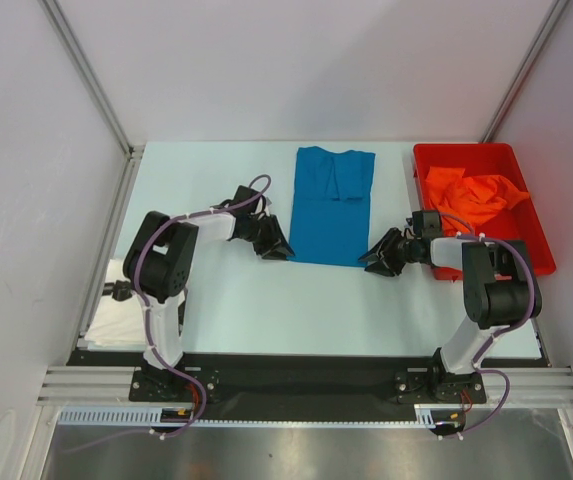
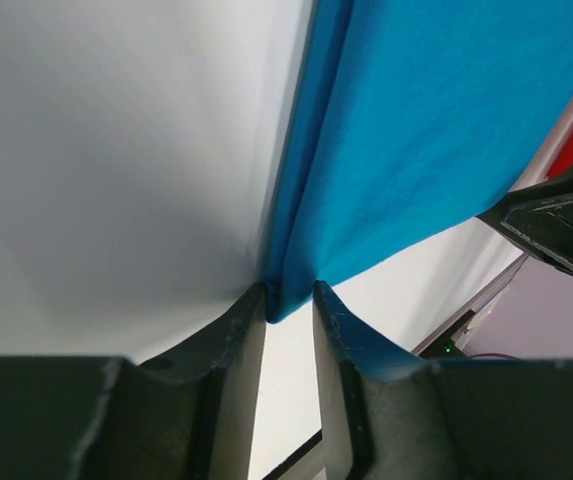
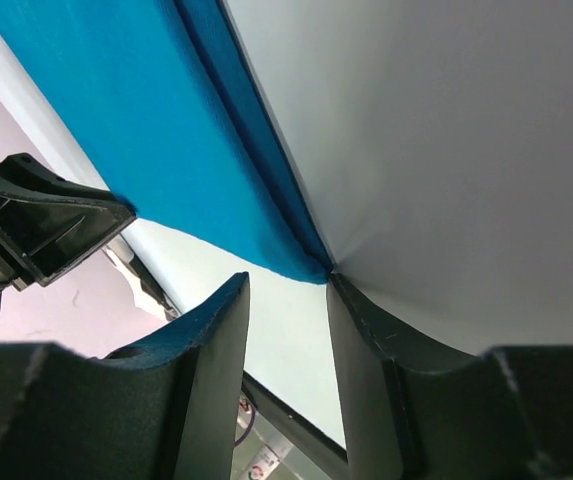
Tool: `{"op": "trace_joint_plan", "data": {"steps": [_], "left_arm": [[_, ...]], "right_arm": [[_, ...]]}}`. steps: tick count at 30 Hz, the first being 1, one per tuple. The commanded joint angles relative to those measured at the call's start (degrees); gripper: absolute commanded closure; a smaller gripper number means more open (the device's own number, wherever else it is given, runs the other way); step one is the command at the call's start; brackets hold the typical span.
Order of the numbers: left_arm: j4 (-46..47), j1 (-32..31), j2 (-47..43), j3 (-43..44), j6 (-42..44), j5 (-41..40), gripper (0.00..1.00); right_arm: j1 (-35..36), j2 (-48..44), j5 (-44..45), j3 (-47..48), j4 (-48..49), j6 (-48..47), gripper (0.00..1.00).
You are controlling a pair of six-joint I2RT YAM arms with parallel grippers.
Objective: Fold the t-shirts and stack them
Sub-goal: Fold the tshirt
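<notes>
A bright blue t-shirt (image 1: 331, 205), folded into a long strip, lies flat in the middle of the table. My left gripper (image 1: 276, 245) is at its near left corner. In the left wrist view the corner of the blue t-shirt (image 2: 436, 130) fills the narrow gap between the tips of my left gripper (image 2: 289, 290), which is closing on it. My right gripper (image 1: 381, 255) is at the near right corner. There the jaws of my right gripper (image 3: 286, 278) stand apart, and the blue t-shirt (image 3: 136, 120) only touches one fingertip (image 3: 338, 290). An orange t-shirt (image 1: 471, 195) lies crumpled in the bin.
The red plastic bin (image 1: 421, 165) stands at the back right, close behind my right arm. Something white (image 1: 111, 315) lies beside the left arm at the table's left edge. Metal frame posts stand at both back corners.
</notes>
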Motion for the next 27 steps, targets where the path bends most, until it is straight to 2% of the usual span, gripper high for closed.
{"op": "trace_joint_plan", "data": {"steps": [1, 11, 22, 27], "left_arm": [[-3.15, 0.29, 4.38, -1.05, 2.25, -8.82, 0.68], [-2.71, 0.29, 4.73, -0.96, 2.60, -7.67, 0.81], [-3.41, 0.29, 3.94, -0.08, 3.57, -7.06, 0.87], [-3.23, 0.29, 3.68, -0.17, 3.83, -6.71, 0.89]], "right_arm": [[-0.01, 1.61, 10.60, -1.10, -5.63, -1.70, 0.57], [-0.36, 0.73, 11.30, -1.54, -7.04, -1.70, 0.56], [0.51, 3.45, 11.91, 0.13, -5.81, 1.19, 0.56], [0.78, 4.07, 13.49, -0.22, -5.11, 2.78, 0.61]]}}
